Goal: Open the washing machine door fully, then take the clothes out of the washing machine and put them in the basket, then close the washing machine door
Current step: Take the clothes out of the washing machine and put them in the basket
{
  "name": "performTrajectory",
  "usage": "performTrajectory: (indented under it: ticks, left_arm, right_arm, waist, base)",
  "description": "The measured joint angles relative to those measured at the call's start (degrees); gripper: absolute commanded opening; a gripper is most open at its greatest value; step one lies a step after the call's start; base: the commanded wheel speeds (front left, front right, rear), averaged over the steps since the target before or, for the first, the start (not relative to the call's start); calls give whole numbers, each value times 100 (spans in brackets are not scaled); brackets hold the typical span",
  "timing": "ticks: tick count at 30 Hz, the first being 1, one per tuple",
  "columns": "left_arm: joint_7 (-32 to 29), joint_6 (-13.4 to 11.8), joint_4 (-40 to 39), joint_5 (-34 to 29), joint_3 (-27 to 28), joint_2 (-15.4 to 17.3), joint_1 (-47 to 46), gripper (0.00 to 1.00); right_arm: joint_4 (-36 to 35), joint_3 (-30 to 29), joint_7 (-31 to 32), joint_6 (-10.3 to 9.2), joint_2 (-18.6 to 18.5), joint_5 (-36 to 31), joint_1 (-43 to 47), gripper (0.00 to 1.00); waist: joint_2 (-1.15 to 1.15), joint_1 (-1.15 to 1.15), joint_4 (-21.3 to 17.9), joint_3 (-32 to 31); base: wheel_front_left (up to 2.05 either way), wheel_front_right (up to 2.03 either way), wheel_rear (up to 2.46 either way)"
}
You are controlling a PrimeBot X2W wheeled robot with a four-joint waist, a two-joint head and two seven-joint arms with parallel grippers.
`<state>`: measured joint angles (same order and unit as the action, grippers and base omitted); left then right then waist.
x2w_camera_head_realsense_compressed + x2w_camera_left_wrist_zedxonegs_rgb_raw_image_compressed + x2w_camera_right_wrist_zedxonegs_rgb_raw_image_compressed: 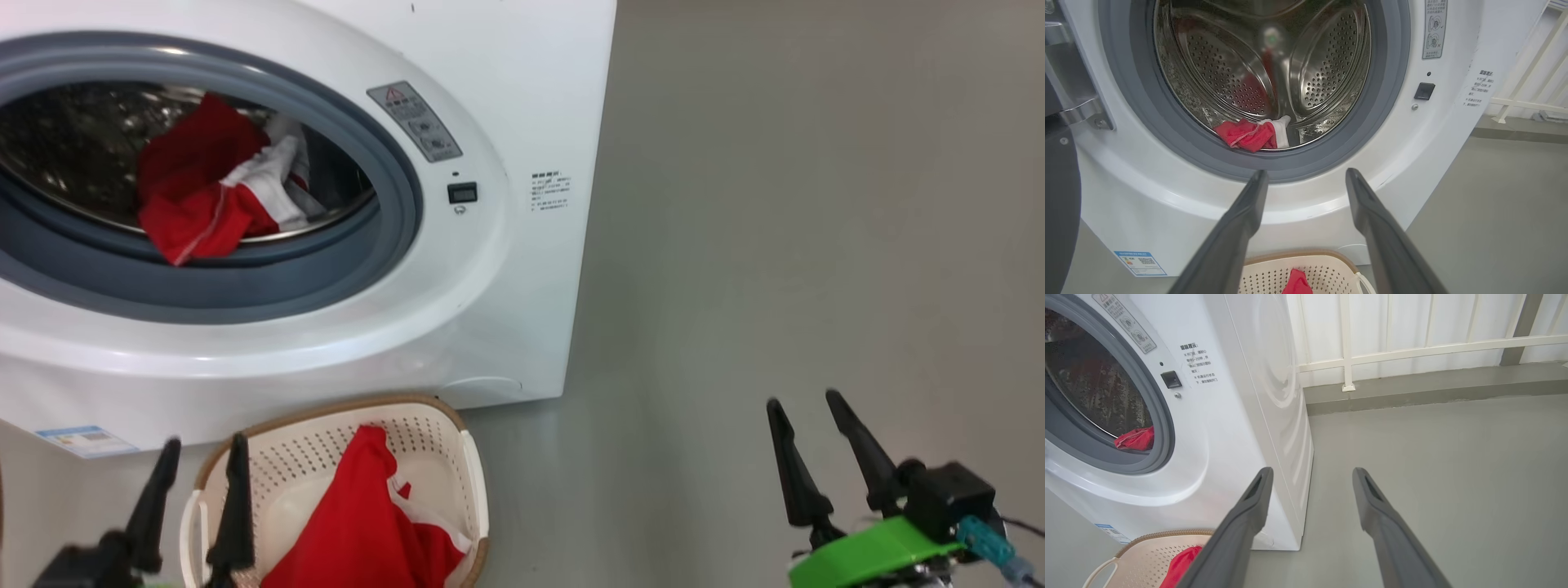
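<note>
You are facing the washing machine [522, 98] with its round hole standing open. Red and white clothes [204, 196] are lying in the drum [1229, 73], right at the front, leaning on the grey ring [245, 282]. One red piece [359, 514] is already lying in the basket [469, 465], which is sitting on the floor [816, 204] just below the hole. Your left claw [206, 443] is hanging wide open over the basket, holding nothing. Your right claw [802, 402] is wide open too, holding nothing, off to the side over the floor. I think you are getting ready to fetch the next piece. Be lifting the left claw into the hole, keeping it wide. Be aiming at the thick bunched part and pushing deep before squeezing, because thin cloth is slipping out easily. Be staying off the grey ring.
</note>
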<state>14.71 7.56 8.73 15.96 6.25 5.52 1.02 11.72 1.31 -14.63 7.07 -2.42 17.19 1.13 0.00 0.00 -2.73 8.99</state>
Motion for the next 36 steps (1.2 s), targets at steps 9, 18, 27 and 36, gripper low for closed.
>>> performTrajectory:
  ticks: [9, 18, 27, 36]
  left_arm:
    - [0, 0, 771, -240, -41, 293, -1397, 100]
    - [1, 0, 2156, -494, -288, 991, -3398, 100]
    - [0, 0, 3500, -653, -491, 1376, -4799, 100]
    - [1, -178, 4693, -1026, -605, 1677, -5820, 100]
  right_arm:
    - [-83, 187, 0, 0, -2, 158, -459, 100]
    - [-224, 280, 0, 0, -4, 376, -895, 100]
    - [-311, 312, 0, 0, -4, 443, -1128, 100]
    - [-356, 387, 0, 0, -3, 443, -1212, 100]
  waist:
    - [0, 0, -87, 531]
    - [0, 0, -320, 1316]
    - [0, 0, -641, 1931]
    - [0, 0, -934, 2212]
  base:
    - [0, 0, 0]
    - [0, 0, 0]
    - [0, 0, 0]
    - [0, 0, 0]
